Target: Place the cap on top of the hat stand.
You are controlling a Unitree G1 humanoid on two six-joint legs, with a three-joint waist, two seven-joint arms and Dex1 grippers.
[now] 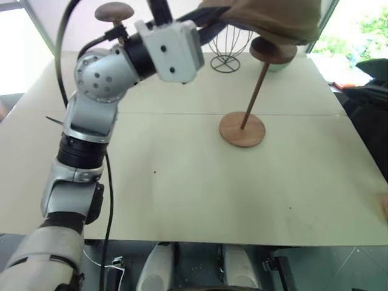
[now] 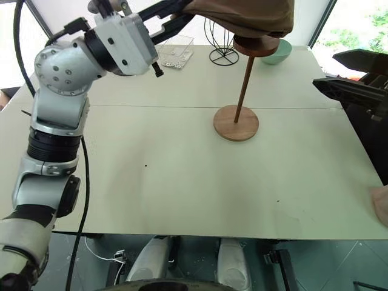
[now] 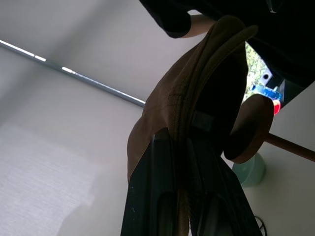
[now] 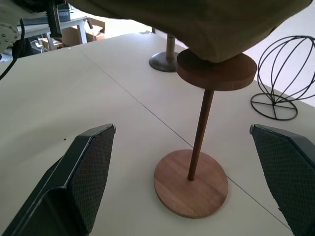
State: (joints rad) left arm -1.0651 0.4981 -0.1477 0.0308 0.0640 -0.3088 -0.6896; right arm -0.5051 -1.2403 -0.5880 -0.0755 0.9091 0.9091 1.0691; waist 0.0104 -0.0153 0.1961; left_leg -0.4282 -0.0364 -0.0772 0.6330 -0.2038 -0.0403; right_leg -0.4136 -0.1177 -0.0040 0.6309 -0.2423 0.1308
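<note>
The left gripper (image 2: 182, 9) is reaching toward the table's twelve o'clock side with its two black fingers (image 3: 162, 196) pinched tight on the rim of the cap (image 2: 242, 15), one finger on the outside of the fabric and the other inside the crown. The cap is hanging above the hat stand (image 2: 242, 79), with its hollow underside facing down and its long axis lying roughly level from nine to three o'clock across the head views, the gripped edge being at nine o'clock. In the right wrist view the cap's lower edge is sitting on, or just grazing, the stand's flat top disc (image 4: 216, 71); I cannot tell whether any weight is resting there. The stand is standing on the pale table (image 2: 182, 194) slightly toward one o'clock of the middle, its thin stem rising from the round base. The right gripper (image 4: 197, 172) is holding nothing, with its jaws spread wide, facing the stand. A black wire cage (image 2: 221, 42), a clear plastic box (image 2: 176, 51) and a green bowl (image 2: 280, 53) are sitting near the table's twelve o'clock edge.
</note>
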